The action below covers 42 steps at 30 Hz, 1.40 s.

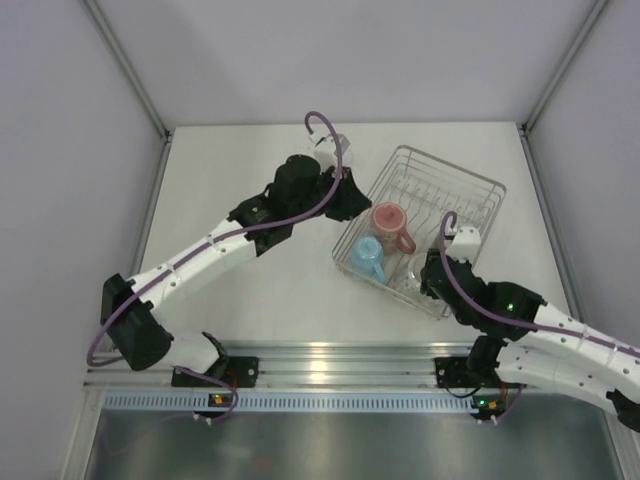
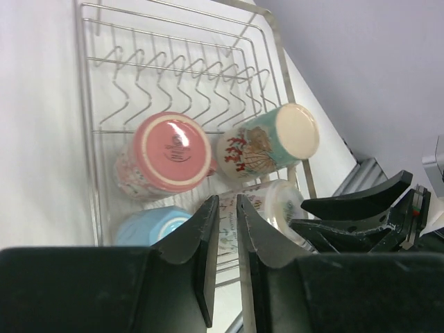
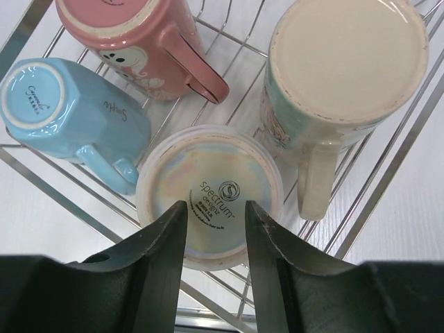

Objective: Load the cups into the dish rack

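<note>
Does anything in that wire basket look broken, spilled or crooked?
Nothing broken or spilled. All four cups sit bottoms-up, crowded into one end of the dish rack. Only the patterned mug looks askew, leaning beside the pink mug.

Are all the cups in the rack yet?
Nearly. Done: four cups sit bottoms up in the dish rack: pink cup, blue cup, patterned cup, white cup. In hand: nothing; the right gripper hovers open over the white cup, and the left gripper is empty. Left: no cup shows outside the rack, so probably just pulling back.
</note>
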{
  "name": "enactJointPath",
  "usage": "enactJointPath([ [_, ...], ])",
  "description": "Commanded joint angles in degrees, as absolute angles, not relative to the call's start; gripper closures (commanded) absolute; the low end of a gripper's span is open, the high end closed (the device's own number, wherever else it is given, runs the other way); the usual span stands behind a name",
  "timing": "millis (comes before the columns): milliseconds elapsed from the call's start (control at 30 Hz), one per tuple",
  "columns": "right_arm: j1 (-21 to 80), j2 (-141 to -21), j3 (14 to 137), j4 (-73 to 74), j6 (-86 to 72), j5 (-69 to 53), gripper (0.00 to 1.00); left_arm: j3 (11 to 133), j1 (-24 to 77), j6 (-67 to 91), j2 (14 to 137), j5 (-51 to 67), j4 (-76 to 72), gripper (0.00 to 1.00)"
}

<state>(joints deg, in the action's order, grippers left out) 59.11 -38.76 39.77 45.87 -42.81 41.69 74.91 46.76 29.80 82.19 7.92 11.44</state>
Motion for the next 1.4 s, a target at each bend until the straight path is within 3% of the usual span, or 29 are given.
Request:
enactJointPath([
  [0, 59.85, -41.04, 40.08, 41.23, -41.05, 41.75, 0.6, 72.6, 45.09, 29.09, 79.02, 6.07, 11.87, 0.78],
  [433, 58.45, -53.17, 40.26, 35.33, -34.47, 42.1, 0.6, 68.38, 41.4, 29.36, 73.57, 5.36, 12.22, 0.77],
  [1000, 54.41, -49.48, 38.85, 31.03, -25.93, 40.96, 0.62, 67.94, 40.61, 29.44, 71.9, 5.19, 12.13, 0.77],
  [1233, 54.32, -46.41, 43.06, 31.55, -25.23, 37.62, 0.6, 68.11, 40.52, 29.0, 70.31, 3.52, 12.22, 0.57],
  [1367, 54.05, -46.05, 46.84, 32.69, -24.52, 35.95, 0.59, 68.64, 40.52, 29.09, 70.05, 3.52, 12.39, 0.5],
])
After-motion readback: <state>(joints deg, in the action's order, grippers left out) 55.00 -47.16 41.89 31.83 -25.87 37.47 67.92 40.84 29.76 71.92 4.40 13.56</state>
